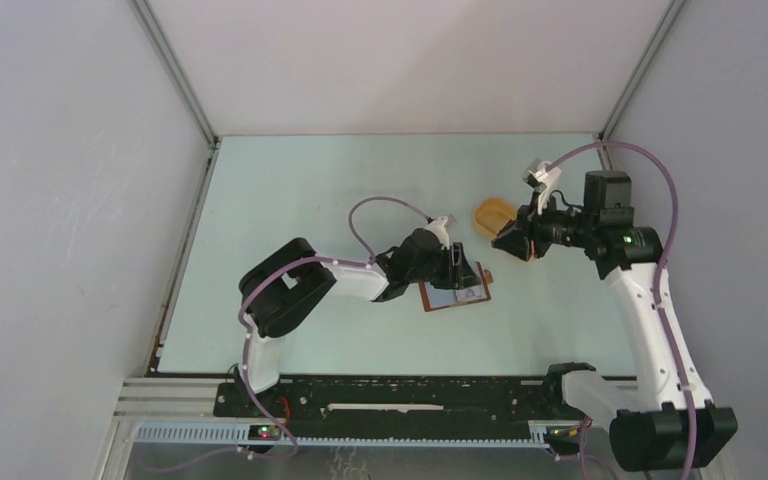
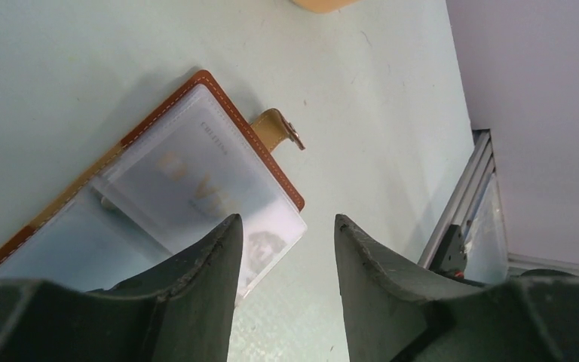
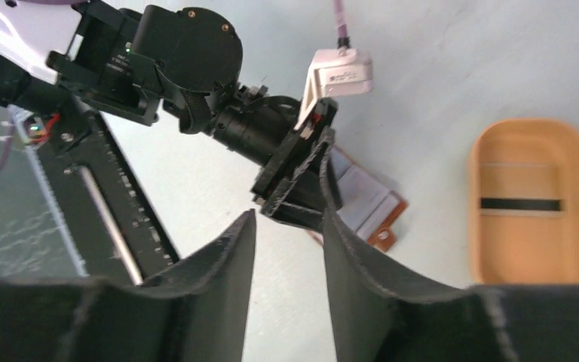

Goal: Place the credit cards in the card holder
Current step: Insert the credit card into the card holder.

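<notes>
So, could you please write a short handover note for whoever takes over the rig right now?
Left end effector: open, empty, just above the card holder.
Right end effector: open, empty, near the orange tray.
Done: the card holder lies open, and one card appears to sit in its clear sleeve.
Left: a dark-striped card lies in the tray and needs to go into the holder.

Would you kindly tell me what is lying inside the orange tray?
The tray holds a card with a dark stripe, lying flat. Whether anything lies beneath it cannot be seen.
</notes>
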